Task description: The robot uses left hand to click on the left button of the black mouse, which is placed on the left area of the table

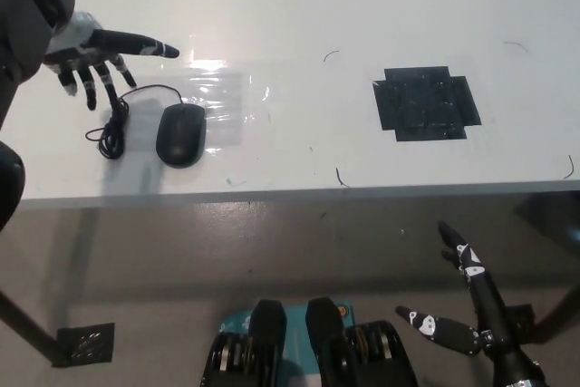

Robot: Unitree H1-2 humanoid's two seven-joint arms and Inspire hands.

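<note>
The black mouse (181, 133) lies on the left part of the white table (299, 6), partly on a clear plastic sheet (217, 101). Its coiled cable (116, 124) trails off to the left. My left hand (95, 59) hovers up and to the left of the mouse, fingers spread, one finger pointing right. It is open and touches nothing. Below the table's front edge at the lower right, my black right hand (462, 301) rests open and holds nothing.
A black tape patch (424, 102) is stuck on the right half of the table. Thin dark marks dot the tabletop. The table's front edge (299, 197) runs across the middle of the picture, with grey floor beneath.
</note>
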